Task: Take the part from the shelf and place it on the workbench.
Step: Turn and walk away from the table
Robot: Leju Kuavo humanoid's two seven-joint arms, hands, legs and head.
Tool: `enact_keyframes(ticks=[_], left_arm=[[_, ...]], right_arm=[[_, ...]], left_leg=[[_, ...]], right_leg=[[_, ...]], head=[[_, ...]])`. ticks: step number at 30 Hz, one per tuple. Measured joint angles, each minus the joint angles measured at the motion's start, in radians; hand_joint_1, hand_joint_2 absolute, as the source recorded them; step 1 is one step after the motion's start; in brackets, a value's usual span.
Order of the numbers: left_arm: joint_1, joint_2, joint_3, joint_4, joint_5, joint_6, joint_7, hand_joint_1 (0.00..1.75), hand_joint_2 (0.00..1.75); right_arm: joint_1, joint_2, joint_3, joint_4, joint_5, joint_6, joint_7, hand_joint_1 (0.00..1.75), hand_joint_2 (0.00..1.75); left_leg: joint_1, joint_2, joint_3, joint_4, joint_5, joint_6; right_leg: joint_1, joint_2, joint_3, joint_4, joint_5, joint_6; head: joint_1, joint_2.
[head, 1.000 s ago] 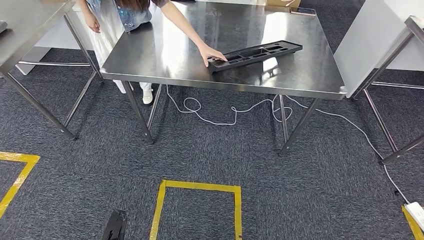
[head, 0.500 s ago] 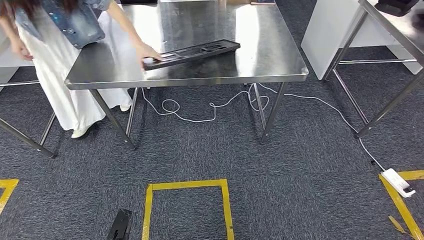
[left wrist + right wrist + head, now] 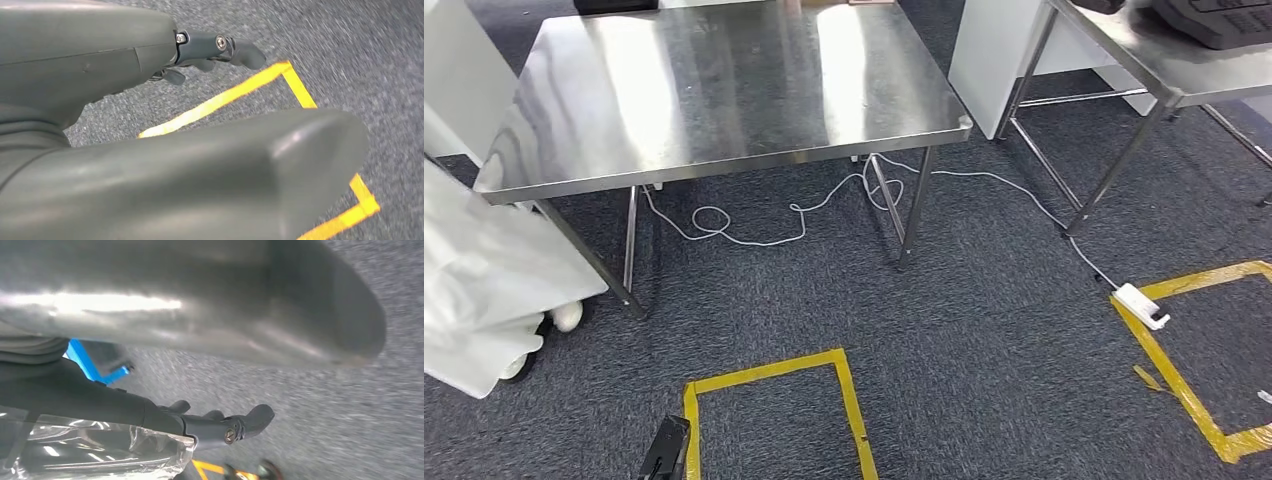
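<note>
Both hands hang empty over the carpet, left hand (image 3: 200,125) and right hand (image 3: 210,390) with fingers loosely extended; one steel surface (image 3: 724,90) stands ahead.

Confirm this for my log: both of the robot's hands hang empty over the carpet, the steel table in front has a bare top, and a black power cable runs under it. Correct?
One slip: the cable under the steel table is white, not black, as the head view shows. The rest stands: the left hand and right hand hang empty over the carpet, and the tabletop is bare.

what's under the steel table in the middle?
Under the steel table: a white cable looping on the grey carpet between its legs. The tabletop hides the floor further back.
</note>
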Motion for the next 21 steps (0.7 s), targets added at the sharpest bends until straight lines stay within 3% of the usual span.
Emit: enact_keyframes(ticks=[1, 3, 5, 8, 12, 14, 15, 17, 18, 19, 20, 21], left_arm=[[0.0, 0.0, -0.001, 0.0, 0.0, 0.0, 0.001, 0.0, 0.0], [-0.001, 0.0, -0.002, 0.0, 0.0, 0.0, 0.003, 0.0, 0.0], [-0.004, 0.0, -0.003, -0.002, -0.002, 0.0, 0.007, 0.0, 0.0], [-0.011, 0.0, -0.007, -0.004, 0.002, 0.0, 0.011, 0.0, 0.0], [-0.013, 0.003, -0.011, -0.006, 0.015, 0.0, 0.013, 0.0, 0.0], [-0.016, 0.001, -0.015, -0.007, 0.016, 0.0, 0.014, 0.0, 0.0], [-0.019, 0.0, -0.019, -0.008, 0.016, 0.0, 0.015, 0.0, 0.0], [-0.021, -0.001, -0.025, -0.008, 0.016, 0.0, 0.018, 0.0, 0.0], [-0.02, -0.001, -0.026, -0.008, 0.016, 0.0, 0.02, 0.0, 0.0], [-0.019, -0.002, -0.027, -0.008, 0.016, 0.0, 0.02, 0.0, 0.0], [-0.019, -0.002, -0.027, -0.008, 0.016, 0.0, 0.02, 0.0, 0.0], [-0.018, -0.002, -0.028, -0.008, 0.017, 0.0, 0.02, 0.0, 0.0]], right_arm=[[0.002, 0.0, 0.0, 0.0, -0.002, 0.0, 0.0, 0.0, 0.0], [0.003, -0.001, -0.001, 0.0, -0.006, 0.0, 0.0, 0.0, 0.87], [0.001, -0.002, -0.001, 0.0, -0.003, -0.004, 0.0, 0.0, 1.75], [0.005, 0.0, -0.001, 0.0, 0.005, -0.011, 0.004, 0.0, 1.75], [0.004, 0.006, -0.001, 0.0, -0.006, -0.009, 0.006, 0.0, 0.0], [0.005, 0.005, -0.001, 0.0, -0.011, -0.01, 0.006, 0.0, 0.0], [0.005, 0.005, -0.001, 0.0, -0.012, -0.01, 0.007, 0.0, 0.0], [0.006, 0.002, -0.001, 0.0, -0.011, -0.01, 0.012, 0.0, 0.0], [0.006, 0.0, -0.001, 0.0, -0.011, -0.01, 0.014, 0.0, 0.0], [0.008, -0.002, -0.001, 0.0, -0.01, -0.01, 0.016, 0.0, 0.0], [0.009, -0.002, -0.001, 0.0, -0.01, -0.01, 0.017, 0.0, 0.0], [0.009, -0.003, -0.001, 0.0, -0.01, -0.01, 0.017, 0.0, 0.0]], left_leg=[[0.0, 0.013, -0.001, 0.0, 0.0, -0.001], [0.0, 0.038, 0.001, 0.002, 0.0, -0.007], [-0.005, 0.052, 0.0, 0.006, -0.002, -0.019], [-0.007, 0.056, -0.006, 0.012, -0.004, -0.016], [-0.001, 0.049, 0.001, -0.014, 0.019, -0.009], [0.005, 0.051, 0.031, -0.076, 0.052, 0.003], [0.011, 0.053, 0.042, -0.102, 0.068, 0.004], [0.02, 0.058, 0.041, -0.115, 0.079, -0.004], [0.024, 0.061, 0.036, -0.113, 0.081, -0.012], [0.03, 0.065, 0.032, -0.109, 0.08, -0.021], [0.038, 0.069, 0.027, -0.102, 0.078, -0.033], [0.049, 0.075, 0.02, -0.087, 0.073, -0.047]], right_leg=[[-0.003, -0.004, 0.015, -0.016, 0.009, 0.011], [-0.012, -0.029, 0.099, -0.154, 0.053, 0.032], [-0.012, -0.051, 0.167, -0.271, 0.085, 0.032], [-0.012, -0.048, 0.175, -0.291, 0.095, 0.014], [-0.013, -0.051, 0.177, -0.309, 0.109, 0.014], [-0.008, -0.042, 0.173, -0.303, 0.104, 0.016], [-0.008, -0.034, 0.156, -0.269, 0.087, 0.012], [-0.015, -0.02, 0.093, -0.146, 0.035, 0.009], [-0.02, -0.018, 0.064, -0.091, 0.018, 0.014], [-0.026, -0.018, 0.05, -0.065, 0.015, 0.024], [-0.034, -0.02, 0.055, -0.077, 0.027, 0.038], [-0.042, -0.028, 0.082, -0.13, 0.053, 0.058]], head=[[0.002, 0.0], [0.004, 0.0], [0.003, 0.0], [-0.003, 0.0], [-0.006, 0.0], [-0.009, 0.0], [-0.01, 0.0], [-0.007, 0.0], [-0.005, 0.0], [-0.004, 0.0], [-0.004, 0.0], [-0.004, 0.0]])
